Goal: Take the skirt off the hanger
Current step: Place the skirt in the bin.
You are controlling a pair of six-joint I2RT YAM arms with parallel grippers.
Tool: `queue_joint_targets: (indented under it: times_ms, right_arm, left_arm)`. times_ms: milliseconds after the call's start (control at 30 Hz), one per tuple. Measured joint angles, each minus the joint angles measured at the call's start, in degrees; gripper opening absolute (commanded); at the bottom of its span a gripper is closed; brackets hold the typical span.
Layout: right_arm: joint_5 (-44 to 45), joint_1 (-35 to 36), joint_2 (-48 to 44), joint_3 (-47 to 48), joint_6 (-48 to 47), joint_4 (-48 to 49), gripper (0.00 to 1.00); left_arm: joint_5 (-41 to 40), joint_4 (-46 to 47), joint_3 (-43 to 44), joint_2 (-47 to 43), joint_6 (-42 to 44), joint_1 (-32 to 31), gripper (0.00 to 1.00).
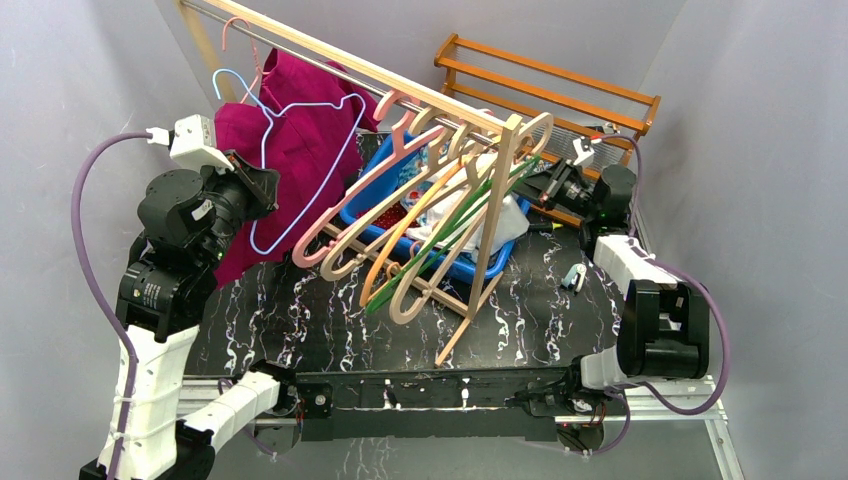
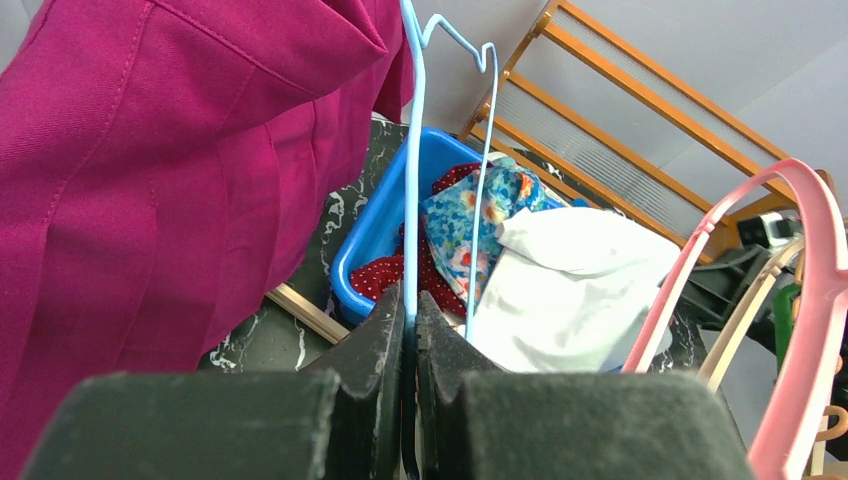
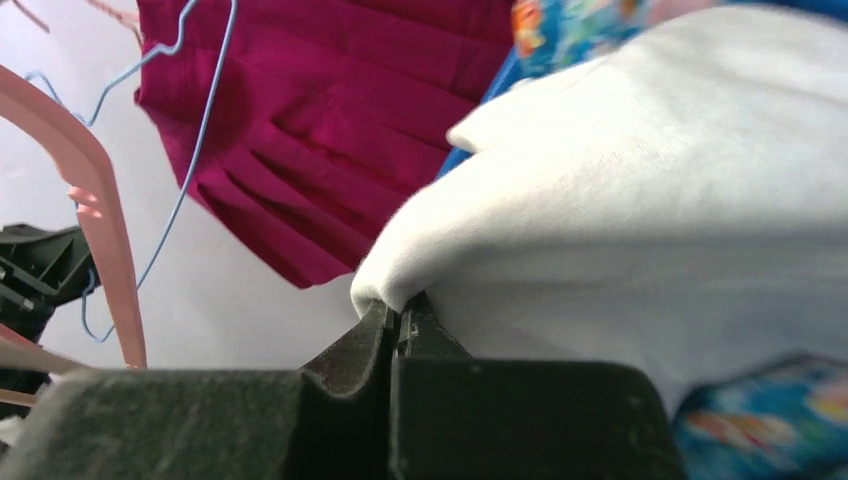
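Overhead, a magenta pleated skirt (image 1: 295, 125) hangs below the wooden rail (image 1: 330, 62) over the far left corner of the marbled table (image 1: 300, 330). A light blue wire hanger (image 1: 262, 160) lies across its front. The left gripper (image 1: 268, 188) meets that hanger, and the right gripper (image 1: 535, 190) lifts white cloth above a blue bin (image 1: 465, 270) by the far edge.

Left wrist view: the left gripper (image 2: 412, 312) is pinched shut on the hanger's (image 2: 414, 150) blue wire, with the skirt (image 2: 180, 180) just beside it.

Right wrist view: the right gripper (image 3: 400, 318) is clamped on a fold of white cloth (image 3: 650, 200), with the skirt (image 3: 350, 120) well beyond.

The skirt looks still hung, so removal is not done. Which hanger carries it I cannot tell. Freeing the waistband remains.
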Motion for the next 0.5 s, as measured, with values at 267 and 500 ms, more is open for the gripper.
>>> queue_joint_targets:
  times_ms: [267,500]
  right_arm:
    - [9.4,14.1,7.8,1.8,-0.2,4.7,0.0]
    - [14.6,14.6,22.6,2.5,-2.3,7.8,0.0]
  left_arm:
    - [1.7,0.0,0.0,0.0,0.0,0.0,0.0]
    - [3.2,0.0,0.2,0.4,-0.2,0.0,0.0]
